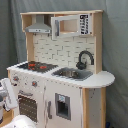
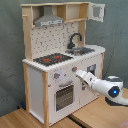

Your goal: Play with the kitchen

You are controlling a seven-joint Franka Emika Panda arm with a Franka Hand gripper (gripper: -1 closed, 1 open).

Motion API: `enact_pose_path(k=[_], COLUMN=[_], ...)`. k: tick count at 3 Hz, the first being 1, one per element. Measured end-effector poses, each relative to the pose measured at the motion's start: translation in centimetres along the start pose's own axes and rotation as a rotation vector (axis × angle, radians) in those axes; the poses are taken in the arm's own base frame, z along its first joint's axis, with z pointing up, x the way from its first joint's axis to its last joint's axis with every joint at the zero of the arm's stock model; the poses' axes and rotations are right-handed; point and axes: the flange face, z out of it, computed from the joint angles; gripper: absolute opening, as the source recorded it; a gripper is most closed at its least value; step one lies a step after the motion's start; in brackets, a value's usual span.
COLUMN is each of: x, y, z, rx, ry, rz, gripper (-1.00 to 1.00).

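Note:
The kitchen (image 1: pixel 75 95) is a tall white and pale-wood toy, seen in both exterior views. It has a black-red hob (image 2: pixel 52 59), a grey sink (image 2: pixel 82 50), a black faucet (image 2: pixel 75 40), a grey hood (image 2: pixel 48 20) and an oven door (image 2: pixel 64 95). In the second exterior view my gripper (image 2: pixel 79 75) reaches in from the right. It sits well out in front of the kitchen's front panel, just below the right knob (image 2: pixel 74 69) and right of the left knob (image 2: pixel 56 76). It does not touch the panel. In the first exterior view my arm (image 1: pixel 7 97) stands at the lower left, beside the oven door (image 1: pixel 27 105).
A small upper cabinet door (image 2: pixel 97 11) stands swung out at the top right of the kitchen. The kitchen stands on a wooden floor surface (image 2: pixel 30 119). A grey curtain (image 2: pixel 10 60) hangs behind it. A rounded counter end (image 1: pixel 102 79) juts out beside the sink.

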Motion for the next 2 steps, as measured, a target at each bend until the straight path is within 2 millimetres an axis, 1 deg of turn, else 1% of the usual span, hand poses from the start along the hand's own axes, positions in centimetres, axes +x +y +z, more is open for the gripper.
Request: enact_pose_path(k=[1, 2], x=[2.6, 6.0], y=[1.6, 2.4], z=[-2.9, -5.2], rx=[-0.02, -0.053], ry=[0.073, 0.141], rz=[-0.047, -0.089], gripper=[1.0, 1.0])
